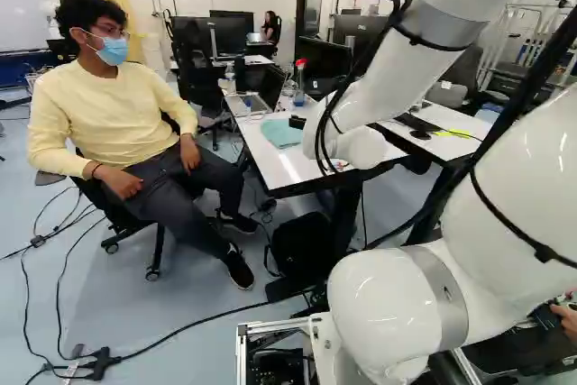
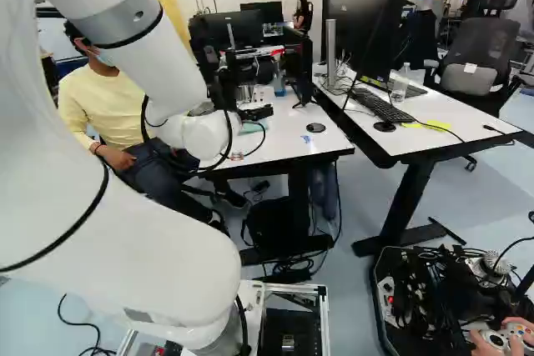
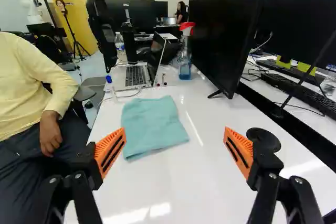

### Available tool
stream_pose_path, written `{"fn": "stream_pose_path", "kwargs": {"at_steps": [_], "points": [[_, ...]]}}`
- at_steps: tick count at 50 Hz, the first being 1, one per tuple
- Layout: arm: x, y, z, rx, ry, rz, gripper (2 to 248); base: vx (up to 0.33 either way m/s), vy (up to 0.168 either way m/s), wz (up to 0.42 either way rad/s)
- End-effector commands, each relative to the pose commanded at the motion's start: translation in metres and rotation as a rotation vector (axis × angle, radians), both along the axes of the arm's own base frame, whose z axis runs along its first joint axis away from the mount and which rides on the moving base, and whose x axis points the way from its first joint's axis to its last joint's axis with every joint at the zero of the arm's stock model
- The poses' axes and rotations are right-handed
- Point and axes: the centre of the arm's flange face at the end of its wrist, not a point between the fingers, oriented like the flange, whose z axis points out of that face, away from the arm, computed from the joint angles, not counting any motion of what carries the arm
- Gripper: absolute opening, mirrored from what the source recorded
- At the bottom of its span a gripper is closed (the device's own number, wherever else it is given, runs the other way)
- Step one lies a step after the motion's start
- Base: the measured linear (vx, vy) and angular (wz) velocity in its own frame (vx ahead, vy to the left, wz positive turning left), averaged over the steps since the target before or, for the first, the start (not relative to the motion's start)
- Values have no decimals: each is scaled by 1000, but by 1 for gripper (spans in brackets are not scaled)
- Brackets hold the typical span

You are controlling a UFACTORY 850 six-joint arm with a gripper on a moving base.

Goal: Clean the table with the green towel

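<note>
Fingers (image 3: 110, 151): spread wide apart, nothing between the orange pads.
Towel (image 3: 155, 126): lying on the desk (image 3: 178, 198), ahead of the fingers and nearer one pad than the other, with the laptop (image 3: 135, 76) and spray bottle (image 3: 185, 71) beyond it.
Done so far: by the look of it, only the approach; the towel is ungripped.
Left to do: gripping the towel, then all the wiping.
Blue mark (image 2: 307, 138): small, on the desk near the black disc (image 2: 315, 127); whether it is dirt cannot be told.
Towel's look: pale blue-green, folded into a rough square, nearly flat, lightly rumpled, its near edge slanting, probably soft and limp.
</note>
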Motion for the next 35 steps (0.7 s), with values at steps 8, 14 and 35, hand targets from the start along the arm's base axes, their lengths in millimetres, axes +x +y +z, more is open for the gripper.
{"fn": "stream_pose_path", "kwargs": {"at_steps": [8,14,35], "points": [[11,0,7,0,6,0,247,0,0,0],[20,0,10,0,16,0,247,0,0,0],[59,0,7,0,84,0,247,0,0,0]]}}
